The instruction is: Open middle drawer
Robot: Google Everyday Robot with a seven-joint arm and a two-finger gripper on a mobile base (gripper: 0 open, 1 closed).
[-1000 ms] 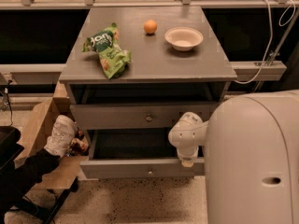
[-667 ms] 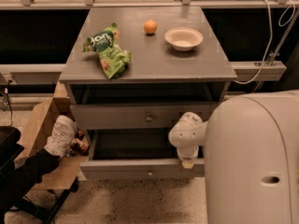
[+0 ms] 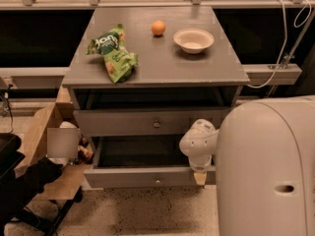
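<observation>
The grey cabinet has a wide, shallow middle drawer that stands pulled out toward me. It has a low flat front and a small round knob, and its inside is dark. Above it is a shut drawer with its own knob. My gripper hangs from the white wrist at the right end of the pulled-out drawer's front, at its top edge. Whether it touches the front cannot be told.
A green snack bag, an orange and a white bowl lie on the cabinet top. A cardboard box and a black object stand at the left. My white body fills the right. A cable hangs at the back right.
</observation>
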